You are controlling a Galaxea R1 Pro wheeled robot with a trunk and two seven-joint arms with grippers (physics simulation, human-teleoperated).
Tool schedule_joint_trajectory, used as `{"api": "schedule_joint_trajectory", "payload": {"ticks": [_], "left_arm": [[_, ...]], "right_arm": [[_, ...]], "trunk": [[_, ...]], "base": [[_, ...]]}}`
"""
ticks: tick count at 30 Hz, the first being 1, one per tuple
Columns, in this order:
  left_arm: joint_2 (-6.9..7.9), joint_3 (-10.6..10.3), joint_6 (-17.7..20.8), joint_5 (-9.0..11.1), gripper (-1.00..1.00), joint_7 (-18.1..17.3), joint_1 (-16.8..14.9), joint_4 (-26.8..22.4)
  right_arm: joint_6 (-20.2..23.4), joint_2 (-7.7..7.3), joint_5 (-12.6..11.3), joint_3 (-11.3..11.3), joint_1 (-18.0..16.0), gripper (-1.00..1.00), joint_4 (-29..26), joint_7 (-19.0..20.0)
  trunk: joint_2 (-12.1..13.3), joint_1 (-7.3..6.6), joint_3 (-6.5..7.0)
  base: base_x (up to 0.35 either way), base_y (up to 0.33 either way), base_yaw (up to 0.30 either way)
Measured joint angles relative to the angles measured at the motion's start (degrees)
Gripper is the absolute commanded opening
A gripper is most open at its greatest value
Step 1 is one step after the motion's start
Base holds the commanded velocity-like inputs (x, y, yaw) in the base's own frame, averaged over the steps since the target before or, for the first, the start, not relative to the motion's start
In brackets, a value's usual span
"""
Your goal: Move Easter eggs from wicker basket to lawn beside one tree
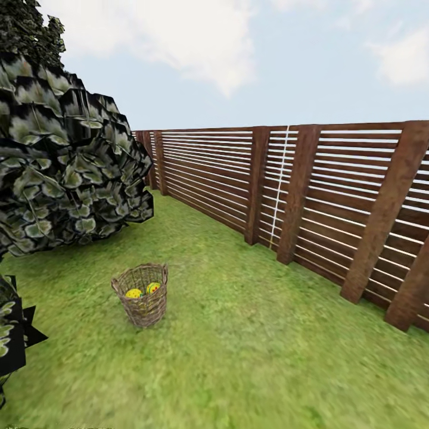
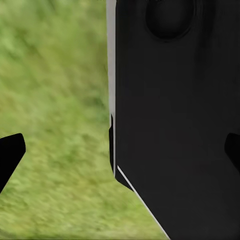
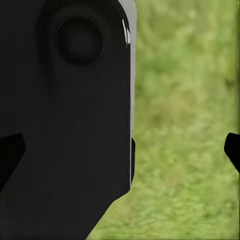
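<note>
Foliage of the tree [image 1: 65, 161] fills my left side; just right of it the wicker basket [image 1: 142, 295] stands upright on the lawn [image 1: 256, 333], ahead and slightly left, so my left arm sits nearer. Two Easter eggs [image 1: 143, 291] show inside. Both wrist views show dark robot body and grass, with the fingertips [image 2: 10, 155] of the left gripper [image 2: 120, 152] and right gripper [image 3: 120, 152] spread wide, holding nothing.
</note>
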Motion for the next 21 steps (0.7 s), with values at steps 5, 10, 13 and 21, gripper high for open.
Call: {"api": "schedule_joint_trajectory", "payload": {"ticks": [5, 10, 13, 21], "left_arm": [[0.0, 0.0, 0.0, 0.0, 1.0, 0.0, 0.0, 0.0], [0.0, 0.0, 0.0, 0.0, 1.0, 0.0, 0.0, 0.0], [0.0, 0.0, 0.0, 0.1, 1.0, 0.0, 0.0, 0.0], [0.0, 0.1, 0.0, 0.1, 1.0, 0.0, 0.0, 0.0]], "right_arm": [[0.0, 0.0, 0.0, 0.0, 0.0, 1.0, 0.0, 0.0], [-0.1, 0.0, 0.0, 0.0, 0.0, 1.0, 0.0, 0.0], [-0.1, 0.0, 0.0, 0.0, 0.0, 1.0, 0.0, 0.0], [-0.1, -0.01, -0.1, 0.0, 0.0, 1.0, 0.0, 0.0]], "trunk": [[0.0, 0.0, 0.0], [0.0, 0.0, 0.0], [0.0, 0.0, 0.0], [0.0, 0.0, 0.0]], "base": [[0.127, -0.073, 0.254], [0.106, -0.073, 0.254], [0.103, -0.073, 0.254], [0.099, -0.073, 0.254]]}}
